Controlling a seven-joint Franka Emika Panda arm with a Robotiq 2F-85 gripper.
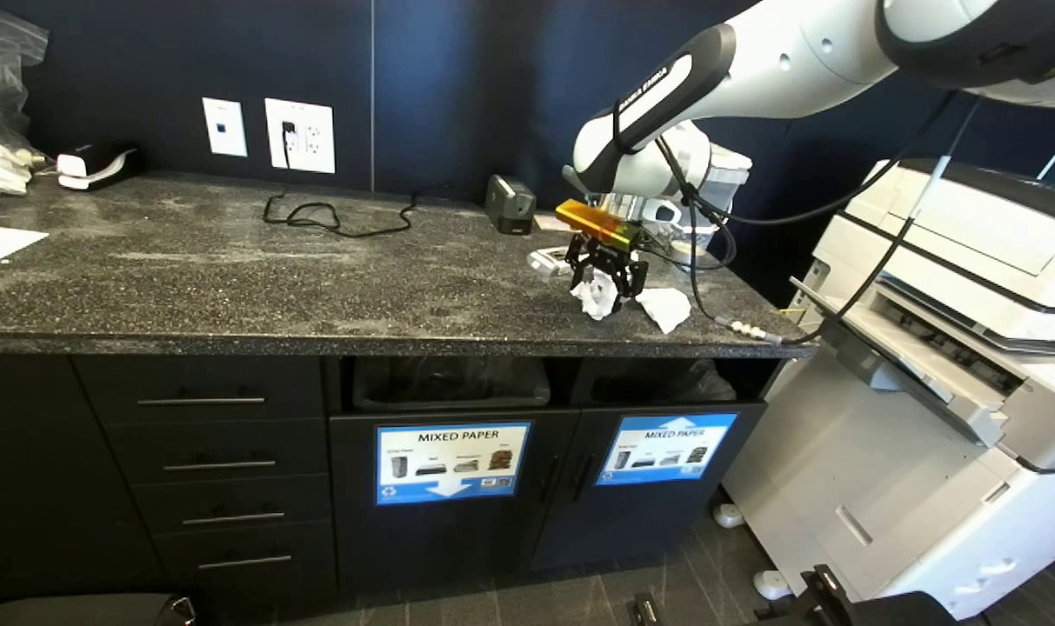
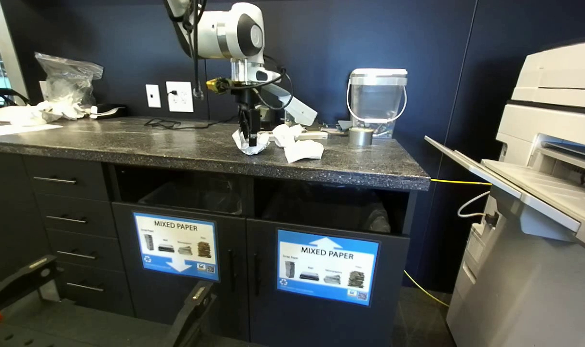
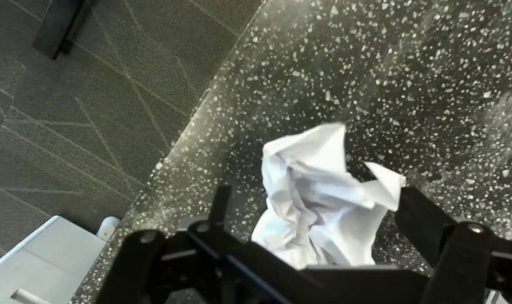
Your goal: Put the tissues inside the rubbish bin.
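Tissues [image 2: 304,151] are crumpled matt paper; counter [image 1: 318,287] looks like speckled stone, slight sheen. Tub [image 2: 376,99]: smooth clear plastic. Bag [image 2: 75,79]: crinkly glossy plastic. Drawer handles [image 1: 201,401] look metal.

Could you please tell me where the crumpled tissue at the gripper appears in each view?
In an exterior view: the tissue is slightly right of centre, about mid-height.
In an exterior view: the tissue is left of centre, slightly above the middle.
Wrist view: the tissue is right of and below centre, framed by the open gripper.
Shared landmark: the speckled countertop, visible in all three.
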